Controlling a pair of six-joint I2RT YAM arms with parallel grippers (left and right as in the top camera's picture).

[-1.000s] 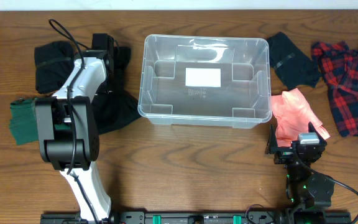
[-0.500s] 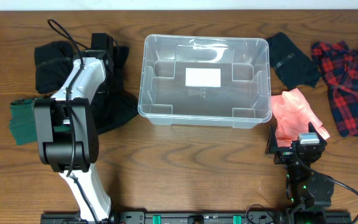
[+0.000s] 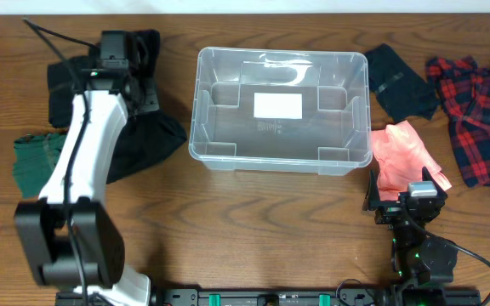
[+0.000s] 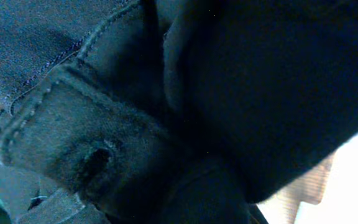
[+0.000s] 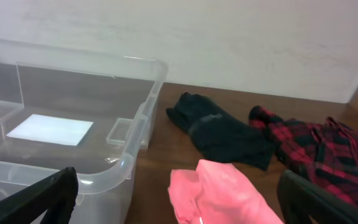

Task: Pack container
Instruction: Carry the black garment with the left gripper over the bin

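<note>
The clear container (image 3: 281, 158) stands empty at the table's middle, a white label on its floor; its near corner (image 5: 124, 167) also shows in the right wrist view. My left gripper (image 3: 137, 51) is at the far left, shut on a bunched fold of the black garment (image 3: 139, 144), whose dark fabric (image 4: 229, 93) fills the left wrist view and hides the fingers. My right gripper (image 3: 405, 185) rests open near the front right edge. In its own view this gripper (image 5: 179, 208) straddles the near end of a pink cloth (image 5: 216, 186) without touching it.
The pink cloth (image 3: 402, 149) lies right of the container. A second black garment (image 3: 402, 81) and a red plaid shirt (image 3: 479, 110) lie at the far right. A green cloth (image 3: 32, 161) sits at the left, partly under the left arm.
The left gripper has closed on the black garment and the arm has risen, lifting the fabric with it. The right arm has not moved.
</note>
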